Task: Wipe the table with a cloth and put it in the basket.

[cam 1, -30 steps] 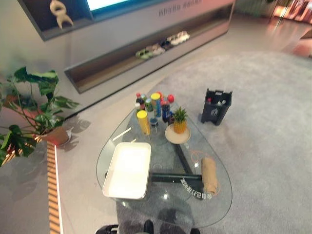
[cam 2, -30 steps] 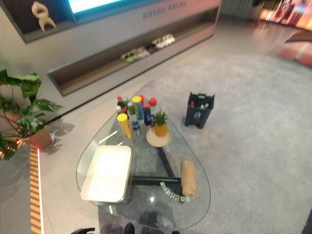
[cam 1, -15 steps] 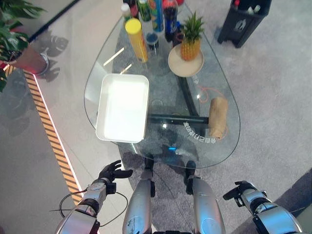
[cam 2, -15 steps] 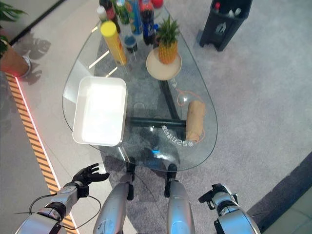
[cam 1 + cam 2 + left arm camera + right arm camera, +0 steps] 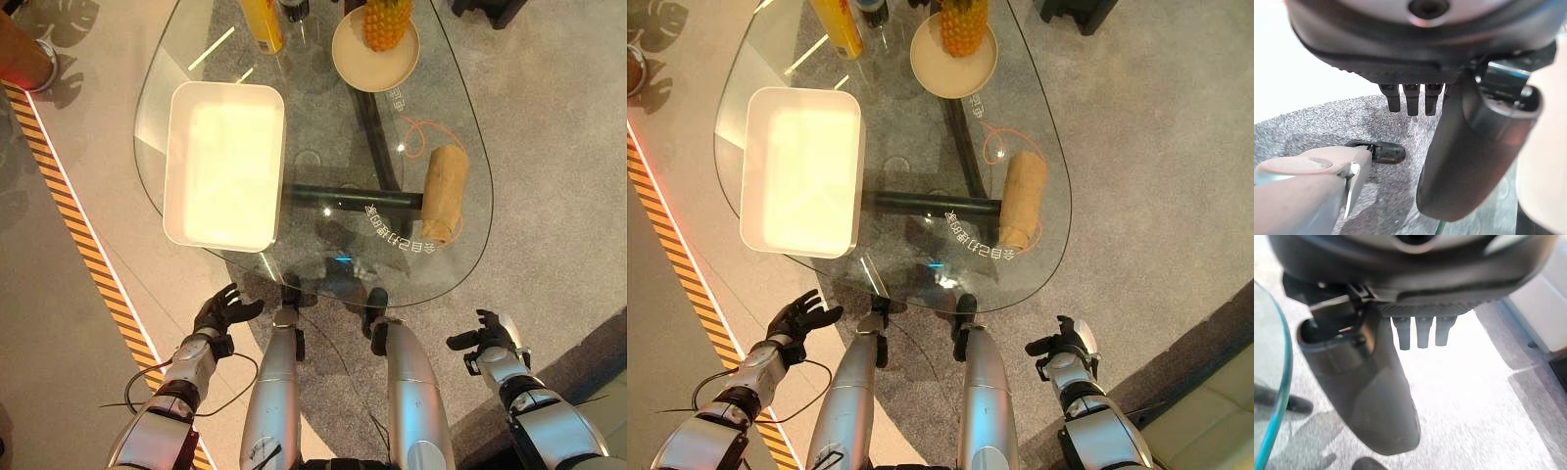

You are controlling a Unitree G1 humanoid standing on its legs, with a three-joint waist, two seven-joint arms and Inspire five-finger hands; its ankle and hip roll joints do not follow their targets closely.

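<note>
Left eye view looks straight down on a glass tabletop [image 5: 196,59]. The cloth [image 5: 444,193], a tan roll, lies near the tabletop's right edge, toward the near end, untouched. A white tray [image 5: 223,163] sits along the left edge, and a round plate [image 5: 364,64] with a pineapple [image 5: 385,20] stands toward the far end, next to a yellow can [image 5: 260,24] at the far left.

Both hands hang low, off the near edge and well apart from anything on the glass. The left hand [image 5: 221,309] is below the near left edge with its fingers spread and relaxed, holding nothing. The right hand [image 5: 486,339] is off the near right edge; its fingers look loosely bent but free, again with nothing in them. In the wrist views the fingertips of each hand point out over grey carpet [image 5: 1327,122], gripping nothing.

I judge the task barely begun: the step in hand is the reach for the cloth. The right hand is the nearer one, so the next move likely calls for it to rise over the near right edge, come down on the roll and close round it before any wiping. No basket can be made out in these views.
</note>
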